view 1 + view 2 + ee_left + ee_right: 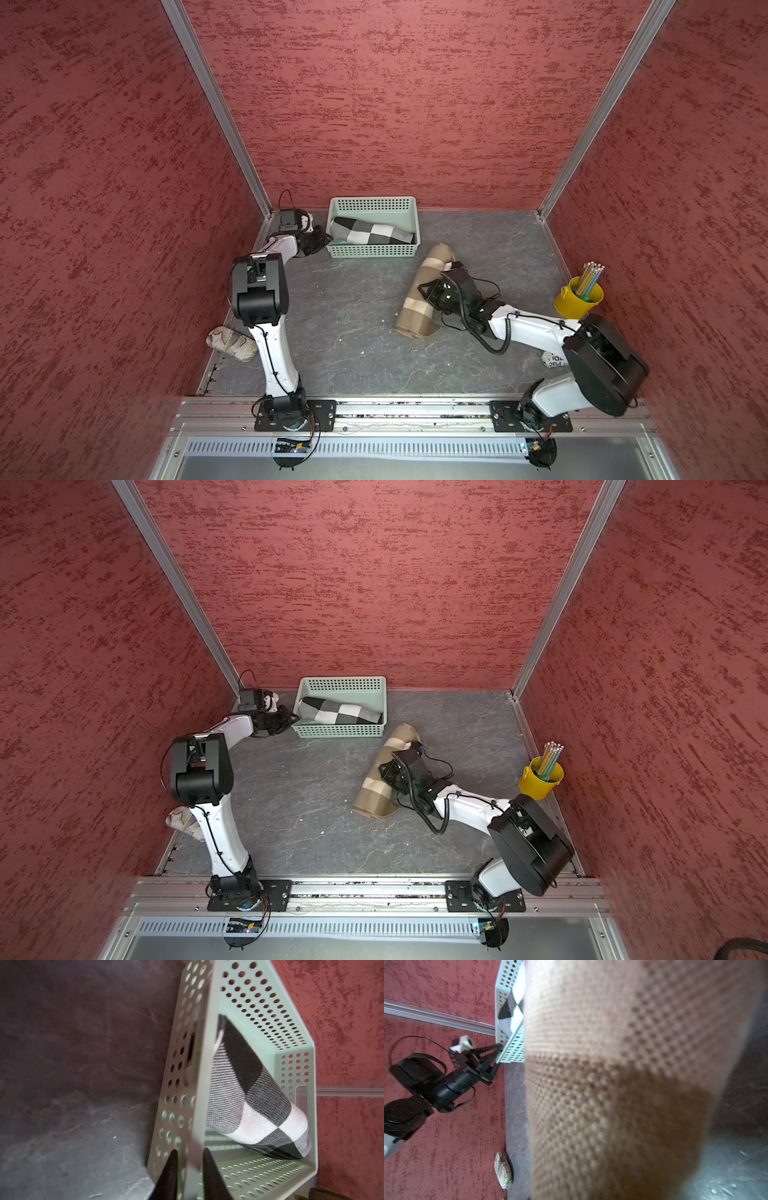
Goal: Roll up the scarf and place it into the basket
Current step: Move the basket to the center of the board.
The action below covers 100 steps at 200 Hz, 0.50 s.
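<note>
Left gripper [190, 1152]: fingers pinched on the end wall of the perforated mint plastic basket [374, 251]. Right gripper [430, 291] is clamped mid-length on the tan scarf [417, 309], a coarse-weave plaid roll just outside the basket. The black-white checked scarf [370, 232], a rolled cylinder, lies inside.

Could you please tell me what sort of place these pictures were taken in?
Probably a robot test cell, not a home: a left arm and a right arm bolted to an aluminium rail, red textured panels in metal framing on three sides, and a slate-look tabletop.
</note>
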Tool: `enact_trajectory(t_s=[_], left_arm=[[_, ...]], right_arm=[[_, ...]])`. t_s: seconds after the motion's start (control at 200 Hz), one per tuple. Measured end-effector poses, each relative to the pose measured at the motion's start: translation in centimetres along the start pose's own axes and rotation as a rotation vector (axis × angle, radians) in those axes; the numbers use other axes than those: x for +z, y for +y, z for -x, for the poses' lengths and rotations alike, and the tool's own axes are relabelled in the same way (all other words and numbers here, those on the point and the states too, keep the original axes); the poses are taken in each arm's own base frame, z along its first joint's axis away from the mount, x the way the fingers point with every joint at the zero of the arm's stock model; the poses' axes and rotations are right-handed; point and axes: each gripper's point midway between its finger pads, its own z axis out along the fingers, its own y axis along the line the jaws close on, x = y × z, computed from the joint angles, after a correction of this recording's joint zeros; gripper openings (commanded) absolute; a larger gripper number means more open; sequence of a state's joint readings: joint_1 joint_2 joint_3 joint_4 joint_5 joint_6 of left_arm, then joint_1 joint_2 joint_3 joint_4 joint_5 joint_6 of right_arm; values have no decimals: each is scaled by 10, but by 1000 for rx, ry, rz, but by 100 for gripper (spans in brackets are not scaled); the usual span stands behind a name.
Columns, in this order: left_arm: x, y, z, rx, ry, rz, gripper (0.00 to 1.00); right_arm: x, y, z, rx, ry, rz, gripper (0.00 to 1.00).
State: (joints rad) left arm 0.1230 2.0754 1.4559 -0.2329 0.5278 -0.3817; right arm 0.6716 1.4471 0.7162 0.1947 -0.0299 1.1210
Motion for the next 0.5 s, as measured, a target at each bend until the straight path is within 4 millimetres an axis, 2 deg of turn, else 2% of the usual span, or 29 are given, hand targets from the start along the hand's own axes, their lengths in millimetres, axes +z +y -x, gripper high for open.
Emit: enact_trajectory(t_s=[0.11, 0.256, 0.366, 0.501], left_arm=[[-7, -6, -17, 14, 6, 2, 4], [-18, -20, -57, 7, 34, 31, 1], [-27, -38, -100, 14, 72, 48, 1], [-40, -64, -162, 14, 115, 47, 14]], right_arm=[[-10, 18, 19, -14, -46, 24, 0], [-20, 33, 52, -21, -107, 28, 0], [-28, 41, 82, -16, -162, 37, 0], [-37, 69, 114, -36, -209, 91, 0]])
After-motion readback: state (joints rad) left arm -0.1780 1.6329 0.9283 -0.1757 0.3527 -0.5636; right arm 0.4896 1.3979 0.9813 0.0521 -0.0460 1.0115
